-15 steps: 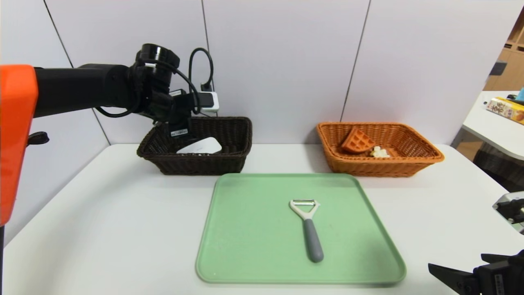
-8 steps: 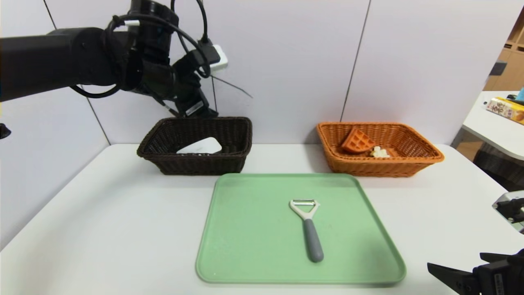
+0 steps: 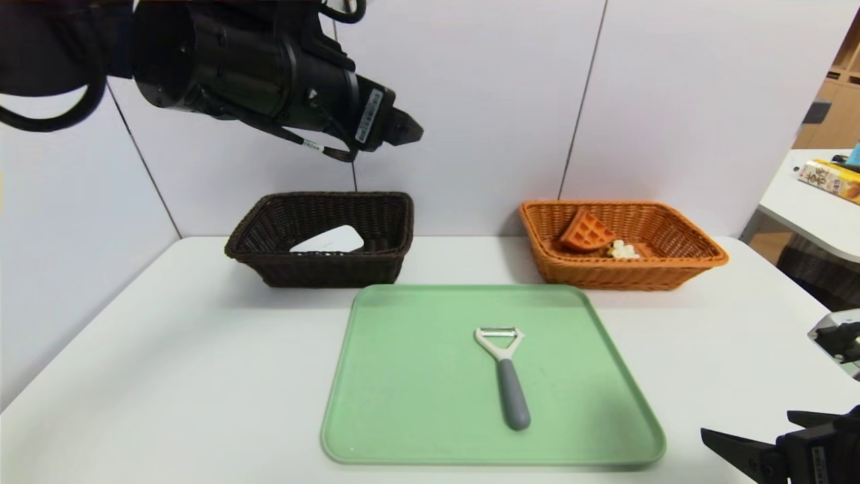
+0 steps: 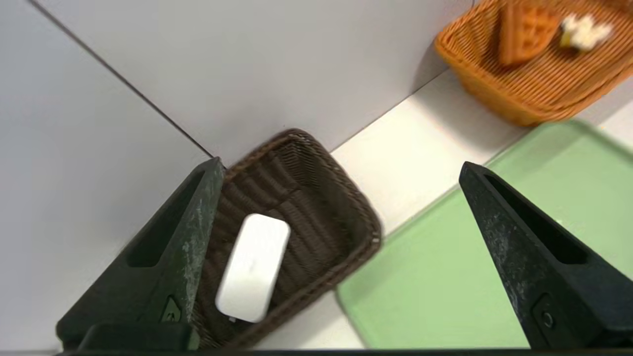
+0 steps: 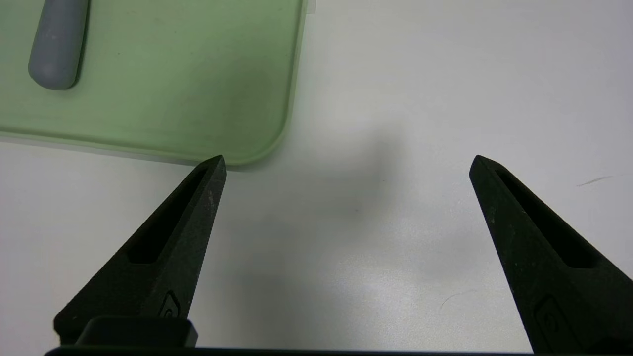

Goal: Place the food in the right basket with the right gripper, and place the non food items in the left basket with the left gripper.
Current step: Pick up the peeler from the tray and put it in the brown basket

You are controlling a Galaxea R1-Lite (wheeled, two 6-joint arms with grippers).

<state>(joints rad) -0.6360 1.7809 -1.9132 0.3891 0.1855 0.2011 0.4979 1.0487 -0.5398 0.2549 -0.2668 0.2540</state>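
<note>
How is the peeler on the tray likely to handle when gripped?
The peeler looks stiff, with a solid one-piece handle. It is probably light, being slim throughout. The rounded, smooth-looking grey handle might slip or twist a little if pinched off-centre, since the wide white head sits at one end.

The white counter (image 3: 201, 376) is backed by pale panels (image 3: 470, 101) (dark seams between them); wooden shelving (image 3: 836, 111) is seen at upper right.
</note>
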